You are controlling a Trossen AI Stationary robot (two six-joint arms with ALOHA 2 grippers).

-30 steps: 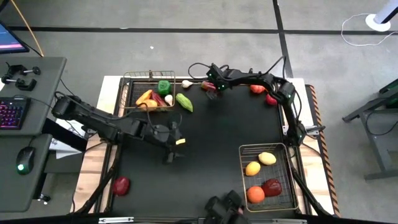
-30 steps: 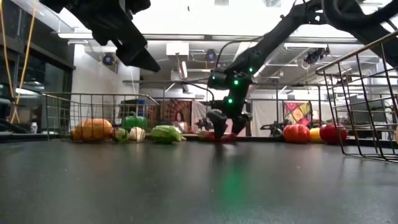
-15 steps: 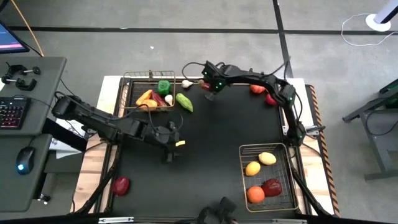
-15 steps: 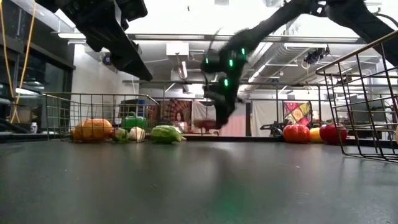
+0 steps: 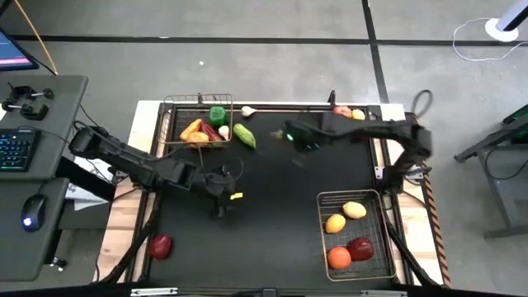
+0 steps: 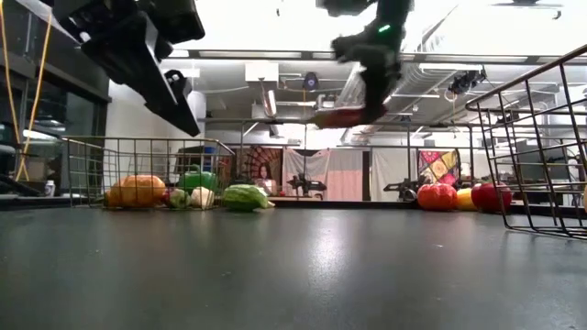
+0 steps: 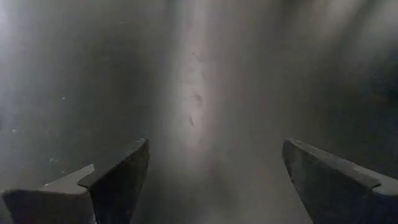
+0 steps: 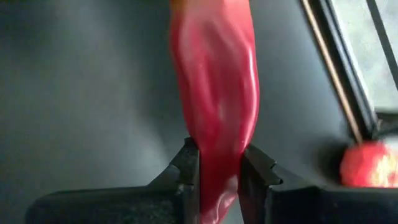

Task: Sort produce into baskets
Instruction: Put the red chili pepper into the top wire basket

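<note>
Pepper [image 8: 214, 106] pinched between right pincer [image 8: 219, 177] fingers.

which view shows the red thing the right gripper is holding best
The right wrist view: the long red piece fills the picture, pinched between the right gripper fingers. The low view shows it small, held high above the table. The high view hides it under the arm; the left wrist view misses it.
</note>
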